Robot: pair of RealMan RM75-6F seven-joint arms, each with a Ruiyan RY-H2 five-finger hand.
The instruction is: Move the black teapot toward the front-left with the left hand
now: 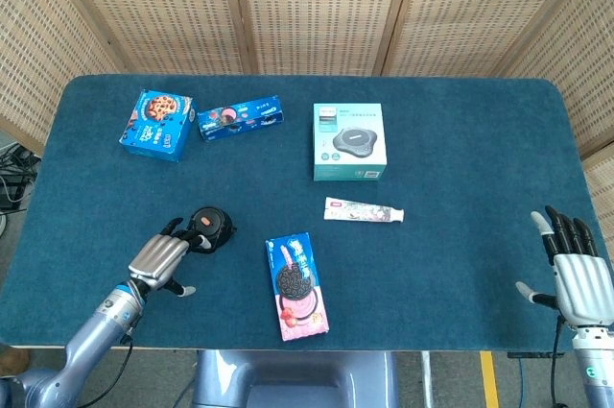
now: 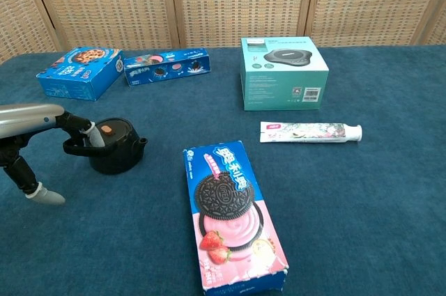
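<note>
The black teapot [image 1: 211,226] with an orange lid knob stands upright on the blue table cloth, left of centre; the chest view shows it too [image 2: 116,147]. My left hand [image 1: 161,256] lies just left of it. Its fingertips [image 2: 89,134] reach the teapot's handle and seem to touch it. The thumb [image 2: 42,195] hangs apart, low over the cloth, so nothing is gripped. My right hand [image 1: 573,272] rests open at the table's front right edge, far from the teapot and out of the chest view.
A pink cookie box [image 1: 296,285] lies right of the teapot toward the front. A toothpaste tube [image 1: 363,210] and a teal box [image 1: 348,142] sit at centre. Two blue snack boxes [image 1: 156,124] [image 1: 240,118] lie at back left. Bare cloth [image 1: 77,226] stretches left of the hand.
</note>
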